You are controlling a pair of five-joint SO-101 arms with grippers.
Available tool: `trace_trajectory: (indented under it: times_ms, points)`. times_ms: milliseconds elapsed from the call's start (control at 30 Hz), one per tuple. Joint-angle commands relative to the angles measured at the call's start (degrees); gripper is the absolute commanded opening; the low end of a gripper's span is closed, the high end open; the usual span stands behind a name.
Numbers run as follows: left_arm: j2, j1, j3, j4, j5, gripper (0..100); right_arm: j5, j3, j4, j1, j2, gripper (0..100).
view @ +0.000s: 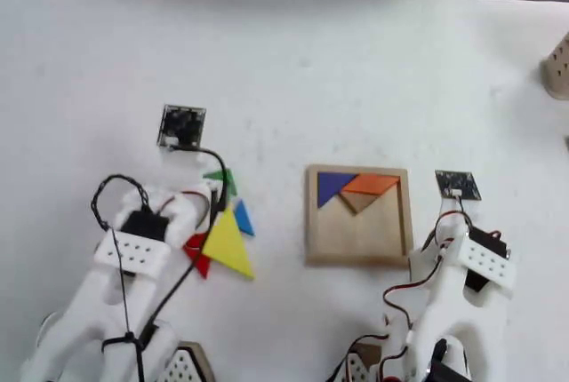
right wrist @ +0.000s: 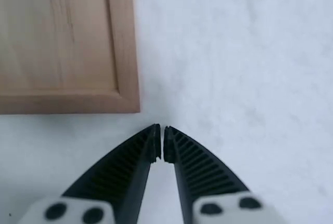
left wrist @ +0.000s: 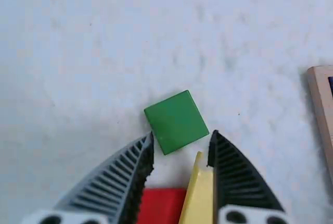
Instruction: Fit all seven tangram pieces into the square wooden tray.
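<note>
Overhead and wrist views of a tangram assembly. The square wooden tray (view: 358,253) lies on the white table (view: 284,71) between the two arms. It holds a blue triangular piece (view: 332,186) and an orange piece (view: 371,184) along its far edge, with a brown triangular piece against them, and the rest of its floor is bare wood. The other pieces visible sit clustered beside the left arm: a green square piece (left wrist: 176,122), a large yellow triangle (view: 228,242), a red piece (view: 197,255) and a small blue piece (view: 244,218).

The left gripper (left wrist: 181,145) is spread, its jaws flanking the near corner of the green square without closing on it. This alignment probably prepares a pinch across the piece's flat sides. The right gripper (right wrist: 160,141) is pressed together and empty, and rests just off the tray's corner (right wrist: 124,91), seemingly parked clear of the tray opening.
</note>
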Motion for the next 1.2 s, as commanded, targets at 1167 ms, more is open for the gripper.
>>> trace_trajectory:
  times_ms: [1167]
  points:
    - [-1.4,0.5,6.0,10.8,-8.1,20,0.6,-0.4,-0.7,-0.7,-1.6,2.1]
